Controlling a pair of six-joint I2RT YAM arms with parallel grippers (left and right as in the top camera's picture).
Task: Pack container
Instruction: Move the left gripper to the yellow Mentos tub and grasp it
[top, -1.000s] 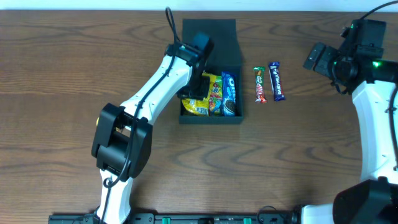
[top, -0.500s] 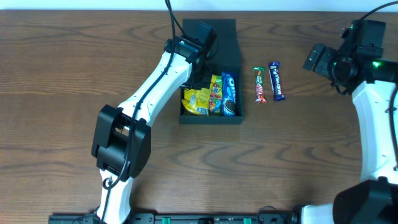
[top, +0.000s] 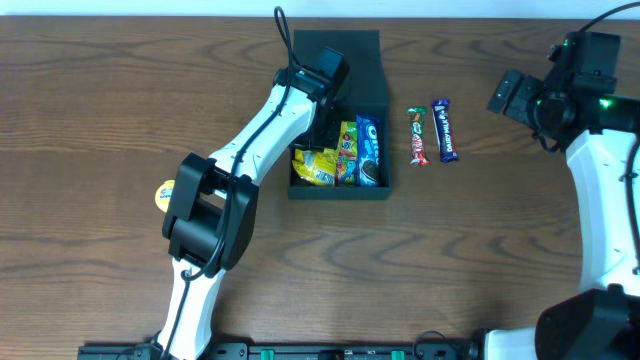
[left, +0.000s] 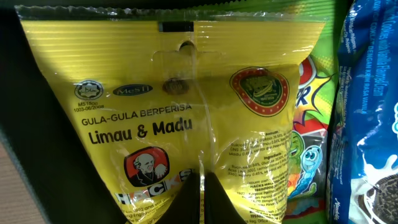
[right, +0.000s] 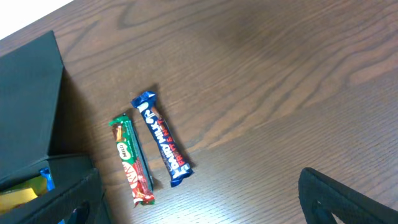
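teal-green matte square container (top: 340, 192)

Saw dark teal container (top: 365, 60), yellow candy bag (left: 180, 124), blue cookie pack (top: 368, 150), green-red bar (top: 418, 136), dark blue bar (top: 445, 131), brown wood-grain table (top: 100, 100).

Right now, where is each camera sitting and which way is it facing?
Overhead: above the table, looking straight down; both arms show, with container, green bar, blue bar.
Left wrist: low over the container, facing the yellow packet; shut left end effector shows at bottom.
Right wrist: above the table's right side, looking down at both bars; both fingers of the right end effector show.
Shared: overhead and right wrist both show the bars and container.
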